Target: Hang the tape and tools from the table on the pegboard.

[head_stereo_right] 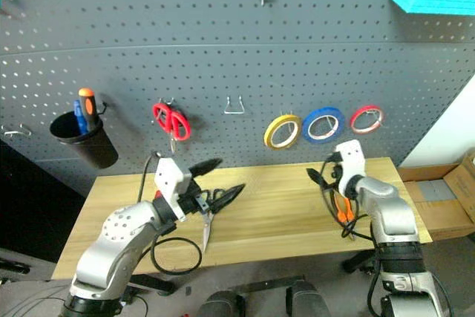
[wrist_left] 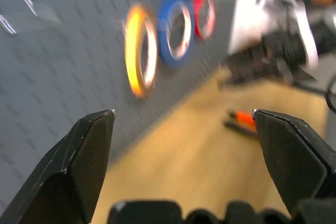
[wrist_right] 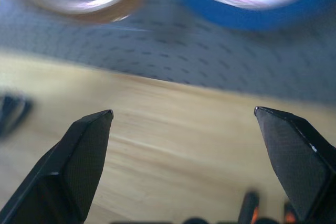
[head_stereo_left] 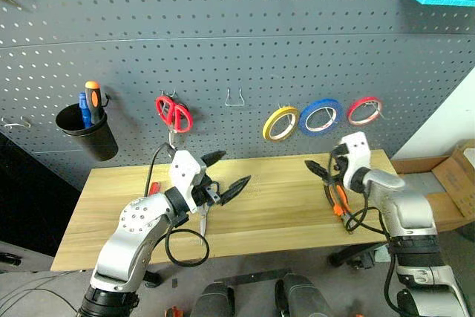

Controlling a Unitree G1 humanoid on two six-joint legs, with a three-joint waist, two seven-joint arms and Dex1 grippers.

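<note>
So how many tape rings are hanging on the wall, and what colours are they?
Yellow tape: 1
Blue tape: 1
Red tape: 1
Total: 3 rolls of tape, all hanging in a row on the pegboard.

Yellow tape [head_stereo_left: 280,123] hung on pegboard [head_stereo_left: 223,42]

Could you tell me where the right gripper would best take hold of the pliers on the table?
Probably across the orange-and-black handles. The pliers lie flat on the table just below the open right gripper, so coming down from above with one finger on each side looks simplest.
</note>
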